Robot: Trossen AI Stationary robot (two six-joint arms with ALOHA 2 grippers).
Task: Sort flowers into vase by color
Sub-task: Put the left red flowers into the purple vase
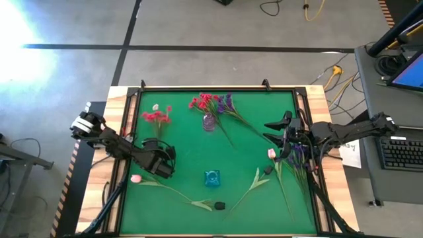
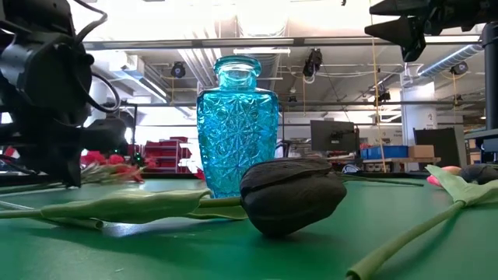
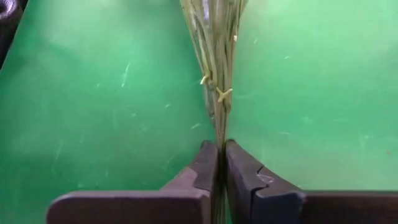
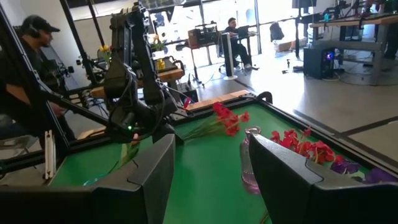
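The left claw (image 3: 221,168) is clamped on a bundle of thin green stems (image 3: 214,68), down on the green worktop (image 1: 185,165) to the left of the blue vase (image 1: 211,177). Those stems run to the red flowers (image 1: 157,116) beyond that vase. The right claw (image 4: 211,165), fingers apart, hangs above the worktop to the right of the blue vase. More red and purple blooms (image 1: 213,103) lie by a clear vase (image 1: 209,121) (farther back). A pink tulip (image 1: 271,153) lies beside the right claw.
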